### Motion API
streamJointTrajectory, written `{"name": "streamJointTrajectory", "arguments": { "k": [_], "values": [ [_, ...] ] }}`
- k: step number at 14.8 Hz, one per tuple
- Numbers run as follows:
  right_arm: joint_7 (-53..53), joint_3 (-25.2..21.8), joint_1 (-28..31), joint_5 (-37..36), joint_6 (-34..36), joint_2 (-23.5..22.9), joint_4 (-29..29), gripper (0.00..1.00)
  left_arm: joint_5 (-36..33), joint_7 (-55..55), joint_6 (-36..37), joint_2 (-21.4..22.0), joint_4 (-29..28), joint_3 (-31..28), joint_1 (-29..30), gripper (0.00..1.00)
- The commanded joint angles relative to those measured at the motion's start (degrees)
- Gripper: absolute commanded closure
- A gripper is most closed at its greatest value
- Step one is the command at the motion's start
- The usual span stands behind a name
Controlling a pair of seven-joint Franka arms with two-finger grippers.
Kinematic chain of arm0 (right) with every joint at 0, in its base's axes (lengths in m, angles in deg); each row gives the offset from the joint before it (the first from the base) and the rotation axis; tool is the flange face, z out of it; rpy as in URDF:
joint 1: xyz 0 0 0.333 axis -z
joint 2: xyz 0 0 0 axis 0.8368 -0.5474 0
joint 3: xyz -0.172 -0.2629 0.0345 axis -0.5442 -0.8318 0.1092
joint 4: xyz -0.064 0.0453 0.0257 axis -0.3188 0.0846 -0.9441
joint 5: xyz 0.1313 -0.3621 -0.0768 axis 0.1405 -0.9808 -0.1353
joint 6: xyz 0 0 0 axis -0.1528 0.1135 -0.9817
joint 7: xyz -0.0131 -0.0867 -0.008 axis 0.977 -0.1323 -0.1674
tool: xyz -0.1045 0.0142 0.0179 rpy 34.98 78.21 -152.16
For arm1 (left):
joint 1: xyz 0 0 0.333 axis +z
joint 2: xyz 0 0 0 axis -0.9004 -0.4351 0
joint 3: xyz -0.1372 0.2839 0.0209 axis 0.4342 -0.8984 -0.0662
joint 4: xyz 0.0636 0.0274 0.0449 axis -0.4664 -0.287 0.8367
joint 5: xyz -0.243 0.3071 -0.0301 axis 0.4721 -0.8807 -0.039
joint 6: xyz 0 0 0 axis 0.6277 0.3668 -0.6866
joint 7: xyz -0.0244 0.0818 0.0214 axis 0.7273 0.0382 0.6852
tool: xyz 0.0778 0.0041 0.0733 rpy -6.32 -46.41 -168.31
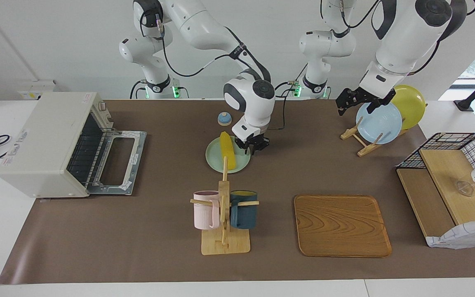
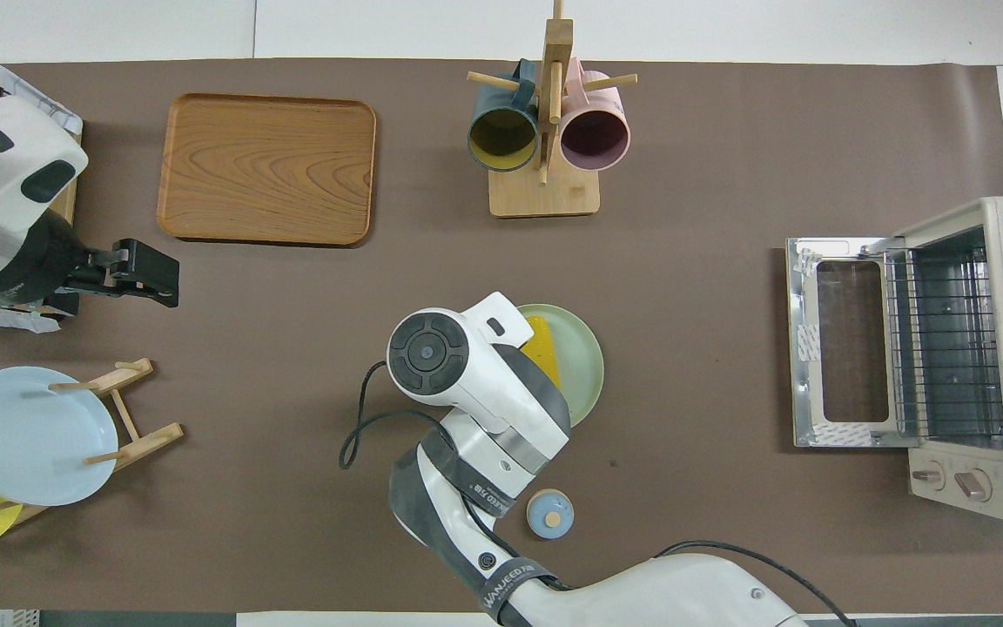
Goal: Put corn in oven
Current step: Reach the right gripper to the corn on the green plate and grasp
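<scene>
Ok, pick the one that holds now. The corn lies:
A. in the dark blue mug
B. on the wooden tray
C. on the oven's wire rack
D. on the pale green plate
D: the corn lies on the pale green plate, mid-table, not in the oven, whose door is open.

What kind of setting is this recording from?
Probably a robotics lab staged as a kitchen: an off-white toaster oven, a wooden mug stand and a wooden plate rack on a brown-covered table.
</scene>
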Motion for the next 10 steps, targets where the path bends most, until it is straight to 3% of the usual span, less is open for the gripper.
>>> {"name": "streamJointTrajectory", "arguments": {
  "k": [1,2,3,4,7,10],
  "values": [
    [0.1,0.3,0.2,-0.5,-3.2,2.4,4.6,0.71,-0.6,0.6,0.0,1.7,-1.0,0.1,0.7,0.00],
    [0.1,0.3,0.2,-0.4,-3.1,2.4,4.6,0.71,-0.6,0.5,-0.1,1.7,-1.1,0.1,0.7,0.00],
    [0.1,0.3,0.2,-0.4,-2.9,2.4,4.6,0.79,-0.6,0.5,-0.2,1.7,-1.1,0.1,0.9,0.00],
    [0.3,0.3,0.2,-0.5,-2.3,2.4,4.5,1.00,-0.6,0.5,-0.3,1.7,-1.1,0.1,0.9,0.00],
    [0.4,0.2,0.2,-1.5,0.5,2.4,3.2,1.00,-0.6,0.6,-0.6,1.7,-1.1,0.1,1.0,0.00],
    [5.0,0.3,1.6,-11.7,10.4,2.1,-3.0,1.00,-0.6,0.6,-0.7,1.7,-1.1,0.1,0.9,0.00]
  ]
}}
